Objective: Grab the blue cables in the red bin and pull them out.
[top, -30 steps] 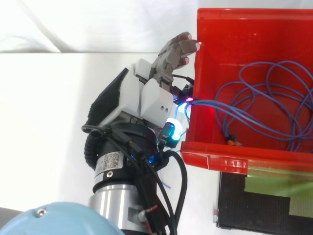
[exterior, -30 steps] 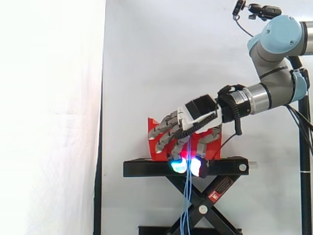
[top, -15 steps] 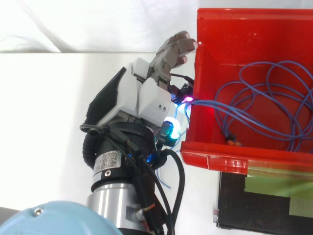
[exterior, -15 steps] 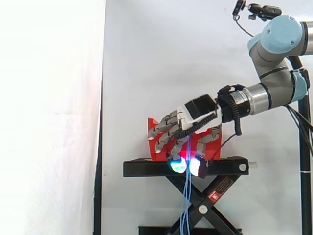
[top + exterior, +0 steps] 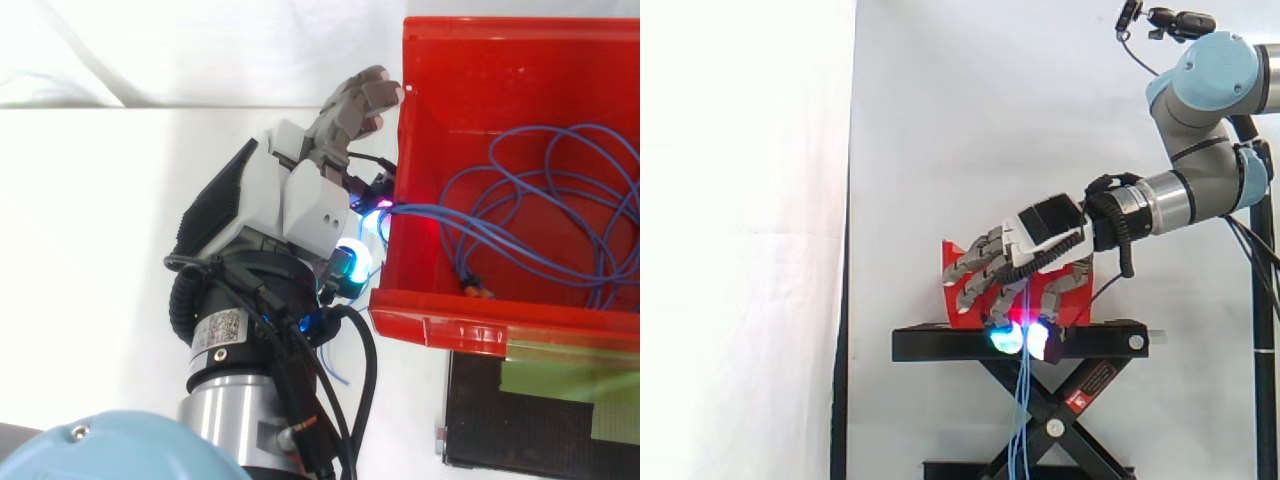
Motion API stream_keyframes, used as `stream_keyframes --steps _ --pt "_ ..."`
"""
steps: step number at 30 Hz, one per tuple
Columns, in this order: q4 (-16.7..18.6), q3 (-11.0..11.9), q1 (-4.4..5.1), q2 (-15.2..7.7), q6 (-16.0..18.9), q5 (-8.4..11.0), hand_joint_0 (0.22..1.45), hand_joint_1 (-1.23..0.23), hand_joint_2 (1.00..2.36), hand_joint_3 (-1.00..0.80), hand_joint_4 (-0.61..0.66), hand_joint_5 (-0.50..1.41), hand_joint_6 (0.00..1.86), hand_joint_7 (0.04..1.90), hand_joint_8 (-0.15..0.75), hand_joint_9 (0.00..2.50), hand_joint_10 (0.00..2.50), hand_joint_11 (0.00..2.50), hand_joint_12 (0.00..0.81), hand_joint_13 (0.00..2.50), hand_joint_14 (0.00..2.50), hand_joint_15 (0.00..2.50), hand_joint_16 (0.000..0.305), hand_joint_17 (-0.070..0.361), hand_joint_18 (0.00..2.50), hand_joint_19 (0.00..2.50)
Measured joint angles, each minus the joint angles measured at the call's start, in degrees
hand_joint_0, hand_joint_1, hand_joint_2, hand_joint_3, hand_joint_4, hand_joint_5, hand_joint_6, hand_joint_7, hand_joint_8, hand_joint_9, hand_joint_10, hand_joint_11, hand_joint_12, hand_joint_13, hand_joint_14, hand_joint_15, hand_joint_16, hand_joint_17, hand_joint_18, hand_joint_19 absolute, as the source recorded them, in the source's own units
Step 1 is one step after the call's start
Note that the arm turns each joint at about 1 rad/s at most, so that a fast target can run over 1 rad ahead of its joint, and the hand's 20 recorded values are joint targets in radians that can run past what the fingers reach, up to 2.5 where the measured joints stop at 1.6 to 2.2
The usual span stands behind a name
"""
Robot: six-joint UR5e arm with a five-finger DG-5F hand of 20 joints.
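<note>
- While the arm comes in from the right in the side view, the hand sits low in front of the red bin, just above the black stand.
- Glowing fingertips, cyan and white with a magenta glint between them, are pressed together and clamped on the blue cables.
- Below that pinch, the cables drop straight down past the stand's top plate and in front of its crossed legs.
- Meanwhile the hand's other fingers are bent, pointing down and to the view's left.
- From above, the hand is outside the bin, hard against the wall on the view's left.
- Cables run from the pinch over that wall and into the bin, and most of their length lies there in loose loops on the floor.
- One small orange tip rests near the bin's lower wall.
</note>
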Motion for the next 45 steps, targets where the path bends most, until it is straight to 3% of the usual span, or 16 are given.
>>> stream_keyframes --steps 29,31,33,36,45 --pt "0.0 -0.2 0.31 0.0 -0.1 0.02 0.95 -0.80 1.00 -1.00 0.19 0.97 0.35 0.67 0.257 0.69 0.01 0.40 0.315 0.39 0.01 0.33 0.042 0.094 0.38 0.61" --pt "0.0 -0.2 0.33 0.0 -0.1 0.01 0.95 -0.80 1.00 -1.00 0.20 0.97 0.29 0.69 0.257 0.68 0.02 0.39 0.315 0.39 0.01 0.33 0.042 0.094 0.37 0.61" --pt "0.0 -0.2 0.38 0.0 -0.1 0.00 0.94 -0.81 1.00 -1.00 0.21 0.98 0.11 0.75 0.259 0.67 0.01 0.40 0.316 0.38 0.01 0.34 0.042 0.094 0.37 0.61" --pt "0.0 -0.2 0.40 0.0 -0.1 0.00 0.93 -0.81 1.00 -1.00 0.21 0.98 0.04 0.77 0.258 0.67 0.01 0.40 0.316 0.38 0.01 0.34 0.042 0.094 0.36 0.61" --pt "0.0 -0.2 0.44 0.0 -0.1 0.00 0.91 -0.82 1.00 -1.00 0.22 0.93 0.00 0.73 0.255 0.65 0.02 0.39 0.315 0.37 0.01 0.34 0.042 0.094 0.35 0.62"
